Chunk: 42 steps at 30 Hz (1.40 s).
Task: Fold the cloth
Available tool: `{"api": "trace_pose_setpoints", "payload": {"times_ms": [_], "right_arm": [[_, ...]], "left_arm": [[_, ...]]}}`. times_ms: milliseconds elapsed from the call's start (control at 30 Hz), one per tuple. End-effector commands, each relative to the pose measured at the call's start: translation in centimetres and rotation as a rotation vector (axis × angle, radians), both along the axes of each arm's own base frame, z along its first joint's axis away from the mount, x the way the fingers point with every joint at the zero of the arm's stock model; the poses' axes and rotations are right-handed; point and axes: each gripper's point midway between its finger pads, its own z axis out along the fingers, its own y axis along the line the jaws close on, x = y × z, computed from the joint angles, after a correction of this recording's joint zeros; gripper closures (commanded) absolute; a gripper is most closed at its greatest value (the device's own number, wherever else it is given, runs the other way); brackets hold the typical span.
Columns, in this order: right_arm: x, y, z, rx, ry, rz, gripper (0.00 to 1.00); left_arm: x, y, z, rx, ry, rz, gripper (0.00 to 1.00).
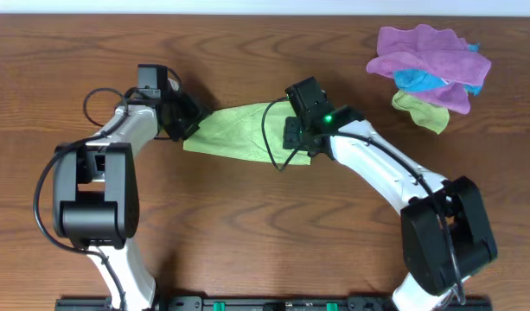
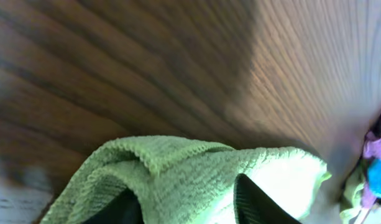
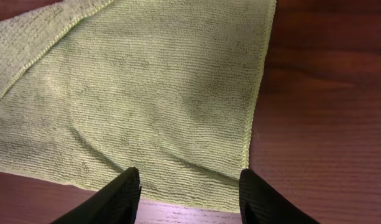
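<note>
The cloth (image 1: 239, 130) is a lime-green towel lying partly folded on the wooden table between my two arms. My left gripper (image 1: 188, 128) is at its left end. In the left wrist view a bunched fold of the cloth (image 2: 196, 174) fills the gap between the fingers of the left gripper (image 2: 190, 208), raised off the table. My right gripper (image 1: 299, 145) hovers over the cloth's right end. In the right wrist view the cloth (image 3: 146, 93) lies flat, its near edge and right corner just beyond the open right gripper (image 3: 189, 193), which holds nothing.
A pile of other cloths sits at the back right: purple (image 1: 429, 52) on top, blue (image 1: 420, 80) under it, and a duller green scrap (image 1: 420, 108) at the front. The pile also shows at the right edge of the left wrist view.
</note>
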Motion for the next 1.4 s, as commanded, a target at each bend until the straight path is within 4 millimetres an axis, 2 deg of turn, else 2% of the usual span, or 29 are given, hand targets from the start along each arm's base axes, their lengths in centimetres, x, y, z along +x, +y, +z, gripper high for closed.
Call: {"api": "trace_pose_setpoints", "payload": {"times_ms": [0,33,200,333,533,867,1133,1367], "right_arm": [[0.1,-0.2,0.4,0.002,-0.009,0.003,0.48],[0.1,-0.2,0.4,0.002,-0.009,0.003,0.48],[0.3,-0.5,0.4,-0.017,-0.018,-0.006,0.5],[1.0,-1.8,0.6,-0.082,-0.059,-0.045,0.48],[2.4,-2.6,1.0,-0.082,-0.104,-0.078,0.45],[2.3,-4.5,0.6,-0.099,-0.069,-0.121,0.51],[1.6,-5.5,0.2,-0.12,-0.029,-0.132,0.59],[1.7,-5.7,1.1,-0.112,-0.047,-0.138,0.58]], "left_arm": [[-0.2,-0.9,-0.5,-0.042,0.007,-0.024,0.72],[0.1,-1.1,-0.3,-0.053,-0.007,-0.029,0.78],[0.8,-2.0,0.9,-0.112,-0.059,-0.058,0.94],[0.7,-2.7,1.4,-0.157,-0.068,-0.082,0.94],[0.3,-3.8,2.4,-0.238,-0.071,-0.126,0.94],[-1.2,-6.2,6.4,-0.479,-0.115,-0.277,0.94],[-2.2,-4.7,11.2,-0.648,-0.199,-0.35,0.94],[-4.3,-3.9,12.7,-0.778,-0.181,-0.389,0.94]]}}
